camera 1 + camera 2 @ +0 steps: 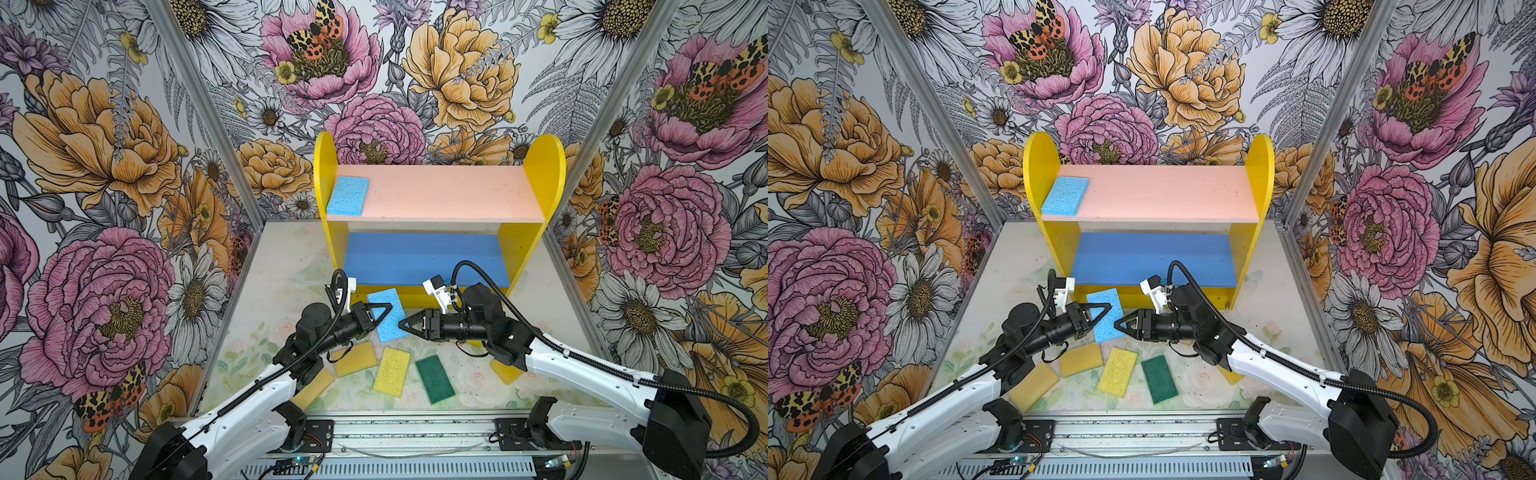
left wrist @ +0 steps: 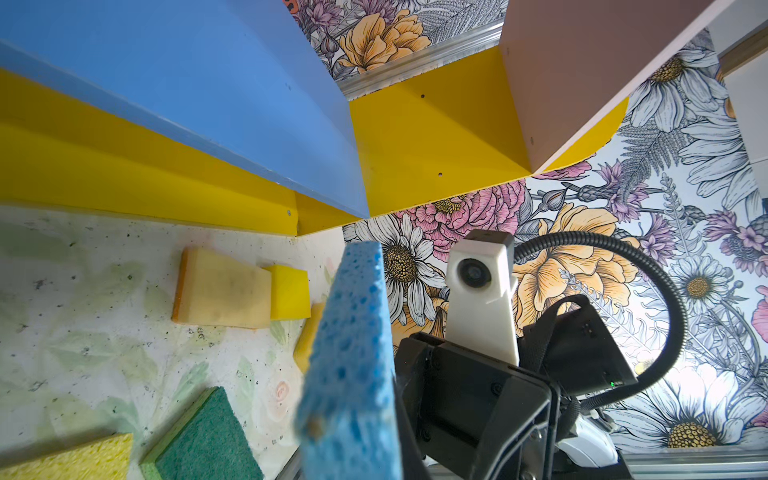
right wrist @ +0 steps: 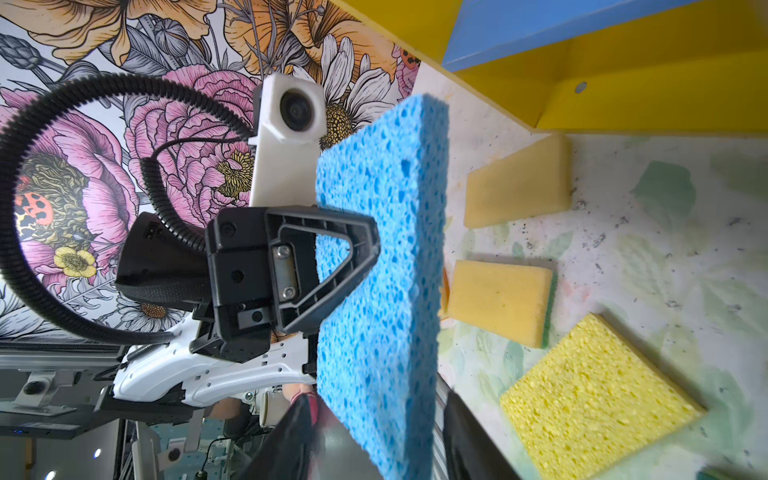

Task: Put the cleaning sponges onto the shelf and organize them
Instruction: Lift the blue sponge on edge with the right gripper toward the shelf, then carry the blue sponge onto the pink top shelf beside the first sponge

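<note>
The left gripper (image 1: 384,309) pinched a light blue sponge (image 1: 386,297) on edge above the table (image 1: 282,266), just on the near side of the blue lower board (image 1: 424,257) of the shelf (image 1: 540,249). The right gripper (image 1: 405,324) faced it from the right, jaws spread either side of the sponge's edge. A second light blue sponge (image 1: 348,195) lay far left on the pink upper board (image 1: 449,193).

Left arm (image 1: 249,390): reaches forward from the near-left base, angled toward the middle.
Left wrist (image 1: 332,328): roughly level, rolled sideways.
Left hand (image 1: 386,309): points right, clamped tight on one edge of the light blue sponge (image 1: 392,328).
Right arm (image 1: 582,365): reaches in from the near-right base, elbow bent.
Right wrist (image 1: 461,330): level, turned toward the left.
Right hand (image 1: 403,324): points left, tip to tip with the left hand; fingers parted, one on each side of the sponge.
</note>
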Action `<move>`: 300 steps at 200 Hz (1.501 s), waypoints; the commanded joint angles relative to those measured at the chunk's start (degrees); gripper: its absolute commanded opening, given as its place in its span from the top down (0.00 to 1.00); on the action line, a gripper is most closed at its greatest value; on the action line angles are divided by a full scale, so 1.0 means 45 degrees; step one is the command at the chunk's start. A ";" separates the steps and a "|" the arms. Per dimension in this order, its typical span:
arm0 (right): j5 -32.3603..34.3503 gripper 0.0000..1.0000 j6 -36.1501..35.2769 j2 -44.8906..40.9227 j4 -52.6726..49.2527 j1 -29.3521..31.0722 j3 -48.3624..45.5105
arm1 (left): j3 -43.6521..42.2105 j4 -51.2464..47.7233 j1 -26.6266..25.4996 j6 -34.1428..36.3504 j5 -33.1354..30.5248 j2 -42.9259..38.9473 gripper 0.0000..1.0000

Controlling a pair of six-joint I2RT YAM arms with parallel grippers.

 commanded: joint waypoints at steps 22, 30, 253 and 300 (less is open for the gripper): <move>-0.0017 0.68 0.0320 0.0023 0.0714 -0.0012 -0.0071 | 0.0676 0.0147 0.0264 0.0240 0.0452 -0.0099 0.94; 0.0066 0.73 0.0317 -0.0007 0.0695 -0.0016 -0.0071 | 0.0734 0.0112 0.0274 0.0247 0.0490 -0.0093 0.94; 0.2570 1.00 -0.2359 -0.1501 -0.3342 0.0510 0.3424 | 0.2430 -0.8138 0.2455 0.3095 0.0766 -0.5193 0.01; 0.2495 1.00 -0.2363 -0.1290 -0.3538 0.0530 0.4154 | 0.0552 -0.4964 0.5588 0.0262 0.3466 -0.5702 0.01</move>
